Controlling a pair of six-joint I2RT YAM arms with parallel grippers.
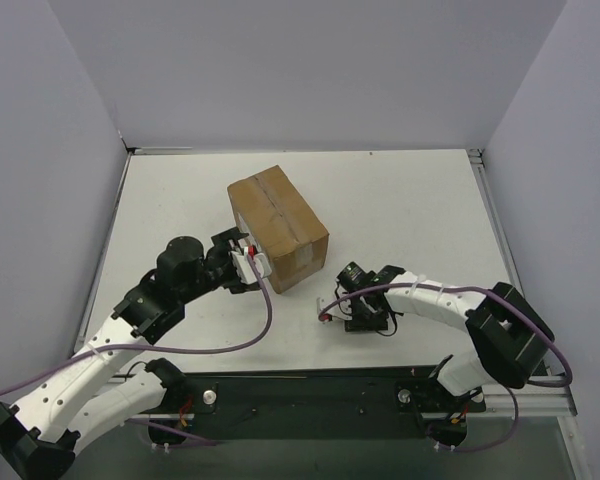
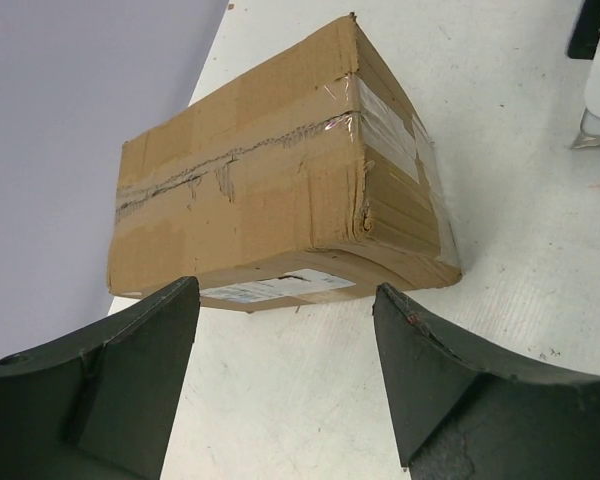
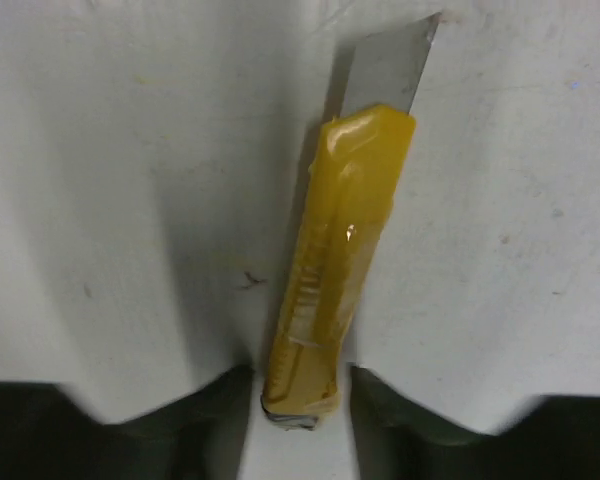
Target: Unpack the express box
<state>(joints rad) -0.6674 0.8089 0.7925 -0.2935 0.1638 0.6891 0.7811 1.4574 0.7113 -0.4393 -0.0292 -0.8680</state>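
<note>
Express box [image 1: 278,227], flaps closed, sits before left gripper [image 1: 250,258], jaws spread wide probably to brace it; right gripper [image 3: 300,390] straddles yellow knife [image 3: 345,240], clamped or loose unclear.

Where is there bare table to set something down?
Widest: the far right, between box and right wall. Also behind the box to the back wall. Crowded at the box's near end, by left gripper, right gripper and knife.
</note>
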